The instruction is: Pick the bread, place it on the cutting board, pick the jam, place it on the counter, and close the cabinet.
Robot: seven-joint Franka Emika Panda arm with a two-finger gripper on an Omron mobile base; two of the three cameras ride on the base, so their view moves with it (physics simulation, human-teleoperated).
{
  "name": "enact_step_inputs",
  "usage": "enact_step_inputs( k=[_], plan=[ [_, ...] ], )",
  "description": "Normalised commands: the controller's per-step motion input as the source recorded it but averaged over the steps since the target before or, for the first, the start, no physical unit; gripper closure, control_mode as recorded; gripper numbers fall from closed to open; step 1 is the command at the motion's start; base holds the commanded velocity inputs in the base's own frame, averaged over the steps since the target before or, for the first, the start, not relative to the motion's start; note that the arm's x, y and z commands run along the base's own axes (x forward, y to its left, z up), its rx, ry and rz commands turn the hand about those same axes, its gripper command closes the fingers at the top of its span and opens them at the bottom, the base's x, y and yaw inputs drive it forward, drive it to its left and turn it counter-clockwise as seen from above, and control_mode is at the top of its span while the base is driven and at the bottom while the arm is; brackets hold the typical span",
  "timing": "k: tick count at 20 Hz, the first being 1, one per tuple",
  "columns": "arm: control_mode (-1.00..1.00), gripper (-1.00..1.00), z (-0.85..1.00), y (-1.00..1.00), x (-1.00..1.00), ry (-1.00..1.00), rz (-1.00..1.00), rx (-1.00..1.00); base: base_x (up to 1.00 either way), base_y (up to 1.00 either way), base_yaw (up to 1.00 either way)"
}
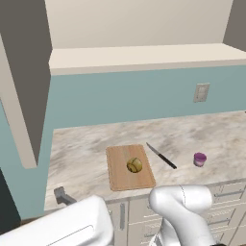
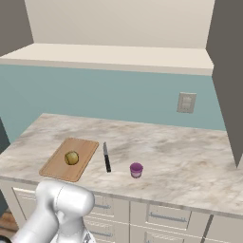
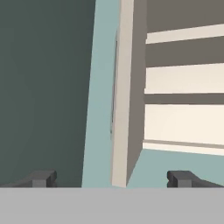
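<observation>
Left base view: round golden bun (image 1: 134, 165) with darker swirl lines sitting on the striped wooden cutting board (image 1: 120, 180), slim dark-handled knife (image 1: 161, 155) just beside it, squat purple jam jar (image 1: 200, 159) further right on the marbled stone bench (image 1: 81, 149). Right base view: same layout under the open cupboard (image 2: 227, 71) with its bare cream shelf (image 2: 114, 57). Hand view: tool (image 3: 112, 178) spread wide, gripping nothing, facing the edge of a beige cupboard door (image 3: 124, 87).
</observation>
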Motion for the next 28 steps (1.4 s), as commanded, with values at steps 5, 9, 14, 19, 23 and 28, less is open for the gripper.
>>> enact_step_inputs(
  k=[5, 9, 14, 19, 23, 28],
  plan=[
    [-1.00, -1.00, 0.00, 0.22, 0.00, 0.00, -0.02, 0.00, 0.00, 0.00, 0.00],
    [-1.00, -1.00, 0.00, 0.19, 0.03, 0.00, -0.06, 0.00, 0.00, 0.00, 0.00],
    [-1.00, -1.00, 0.00, 0.13, 0.10, 0.00, -0.10, 0.00, 0.00, 0.00, 0.00],
    [-1.00, -1.00, 0.00, 0.05, 0.19, 0.00, -0.11, 0.00, 0.00, 0.00, 0.00],
    [-1.00, -1.00, 0.00, 0.02, 0.29, 0.00, -0.11, 0.00, 0.00, 0.00, 0.00],
    [-1.00, -1.00, 0.00, 0.03, 0.26, 0.00, -0.10, 0.00, 0.00, 0.00, 0.00]
  ],
)
